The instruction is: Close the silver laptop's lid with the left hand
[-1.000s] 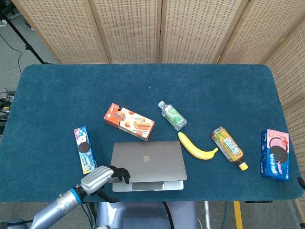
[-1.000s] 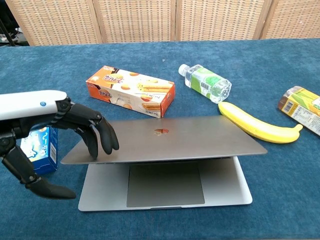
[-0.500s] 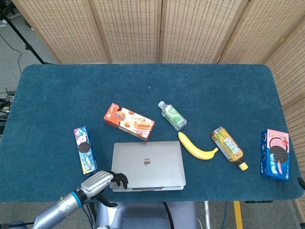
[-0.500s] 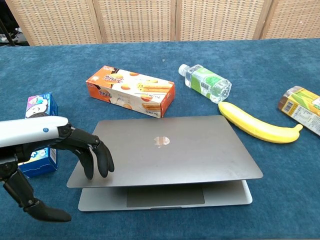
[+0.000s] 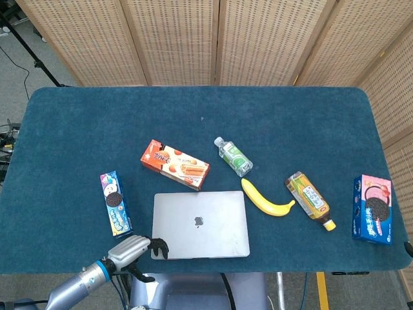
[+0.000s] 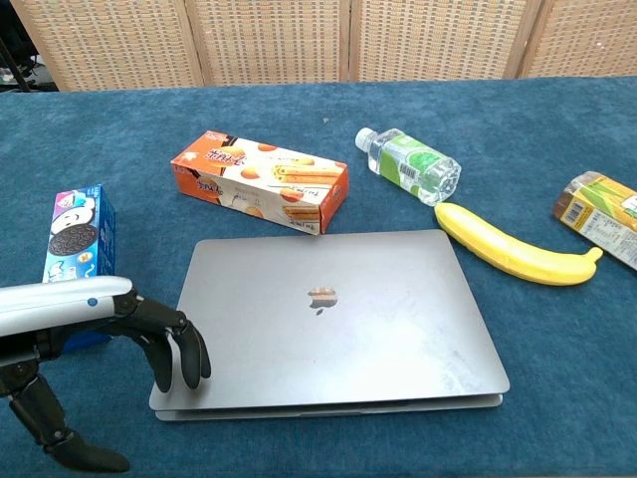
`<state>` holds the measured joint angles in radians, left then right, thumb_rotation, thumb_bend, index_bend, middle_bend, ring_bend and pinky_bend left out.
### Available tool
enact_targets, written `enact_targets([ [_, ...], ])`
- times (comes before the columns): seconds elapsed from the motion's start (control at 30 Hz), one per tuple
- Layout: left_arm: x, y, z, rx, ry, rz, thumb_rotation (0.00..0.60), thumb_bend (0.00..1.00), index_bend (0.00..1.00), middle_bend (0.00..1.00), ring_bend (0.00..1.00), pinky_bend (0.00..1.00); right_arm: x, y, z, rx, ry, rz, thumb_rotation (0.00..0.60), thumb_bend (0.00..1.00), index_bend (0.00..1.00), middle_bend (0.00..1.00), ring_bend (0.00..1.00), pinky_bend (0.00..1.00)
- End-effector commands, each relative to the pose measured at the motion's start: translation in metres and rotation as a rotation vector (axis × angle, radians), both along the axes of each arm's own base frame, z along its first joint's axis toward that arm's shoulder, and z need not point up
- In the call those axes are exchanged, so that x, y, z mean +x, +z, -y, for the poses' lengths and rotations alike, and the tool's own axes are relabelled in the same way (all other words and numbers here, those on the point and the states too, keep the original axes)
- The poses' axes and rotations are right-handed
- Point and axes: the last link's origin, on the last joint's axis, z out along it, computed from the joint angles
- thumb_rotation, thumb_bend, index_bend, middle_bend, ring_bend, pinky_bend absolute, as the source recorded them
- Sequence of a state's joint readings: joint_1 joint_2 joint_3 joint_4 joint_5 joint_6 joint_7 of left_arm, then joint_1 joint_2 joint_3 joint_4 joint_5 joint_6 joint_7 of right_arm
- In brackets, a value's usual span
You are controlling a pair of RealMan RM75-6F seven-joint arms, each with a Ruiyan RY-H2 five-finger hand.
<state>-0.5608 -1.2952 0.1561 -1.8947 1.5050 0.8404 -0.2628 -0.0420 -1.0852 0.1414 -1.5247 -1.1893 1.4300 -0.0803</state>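
Observation:
The silver laptop [image 5: 200, 223] [image 6: 333, 319] lies at the table's near edge with its lid down, a thin gap still showing along the front in the chest view. My left hand [image 5: 132, 252] [image 6: 139, 344] is at the lid's near left corner, its dark fingertips [image 6: 184, 363] resting on the lid's top and its thumb hanging below, off the table's edge. It holds nothing. Only a dark tip of my right hand shows, at the head view's right edge.
An orange biscuit box [image 5: 175, 165] lies just behind the laptop, a blue Oreo box [image 5: 114, 202] to its left. A water bottle [image 5: 233, 157], a banana [image 5: 266, 199], a tea bottle [image 5: 310, 199] and a pink-blue Oreo box [image 5: 372, 208] lie to the right.
The lid has gone from half raised to nearly flat on the base. My left hand moved down and toward the near edge, its fingers riding on the lid's left corner.

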Motion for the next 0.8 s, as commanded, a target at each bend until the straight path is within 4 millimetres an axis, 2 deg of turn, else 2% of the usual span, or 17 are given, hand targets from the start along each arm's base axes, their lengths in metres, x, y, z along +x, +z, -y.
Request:
enact_targets([
  [0.03,-0.0037,-0.0028,0.001,-0.009,0.011,-0.002,0.6,0.14,0.43,0.35,0.4,0.3,-0.0006,-0.0006,0.0005,0.002,-0.002,0.0,0.6,0.24,0.06,0.0,0.0,0.0],
  [0.8,-0.0096,-0.0082,0.0017,-0.021,0.014,-0.02,0.6,0.14,0.43,0.35,0.4,0.3,-0.0013,-0.0019,0.0007,0.002,-0.013,0.002,0.6,0.24,0.05,0.0,0.0,0.0],
])
